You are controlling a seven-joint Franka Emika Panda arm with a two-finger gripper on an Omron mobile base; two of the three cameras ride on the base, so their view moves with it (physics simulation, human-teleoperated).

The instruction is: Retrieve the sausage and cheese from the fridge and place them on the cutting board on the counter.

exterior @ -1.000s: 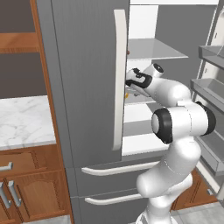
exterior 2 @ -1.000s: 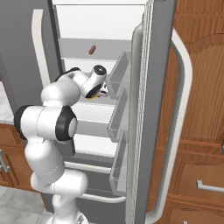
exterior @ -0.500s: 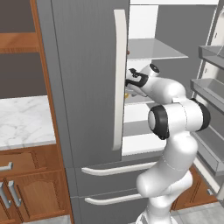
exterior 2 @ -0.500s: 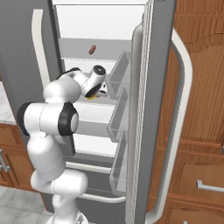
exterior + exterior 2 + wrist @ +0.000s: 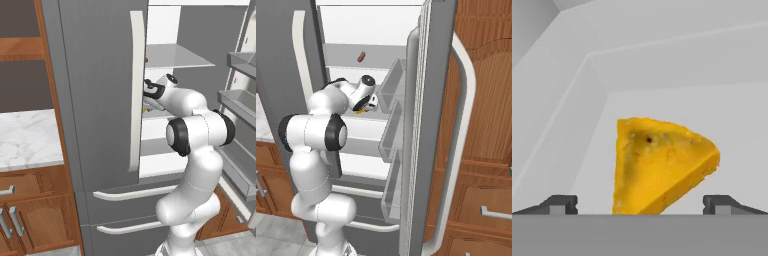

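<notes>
The grey fridge has its right door swung open. My gripper is inside at the middle shelf, open, with the yellow cheese wedge lying on the shelf between and just beyond the fingertips, ungripped. From the right base the gripper hangs just above a sliver of the cheese. The reddish-brown sausage lies on the shelf above. A marble counter sits left of the fridge. The cutting board is out of view.
The closed left fridge door with its pale handle is close beside my wrist. Door bins on the open door flank the arm's right. Two drawers lie below. Wooden cabinets stand on the right.
The hand has eased a little deeper into the fridge along the middle shelf toward the cheese. The jaws stay wide open.
</notes>
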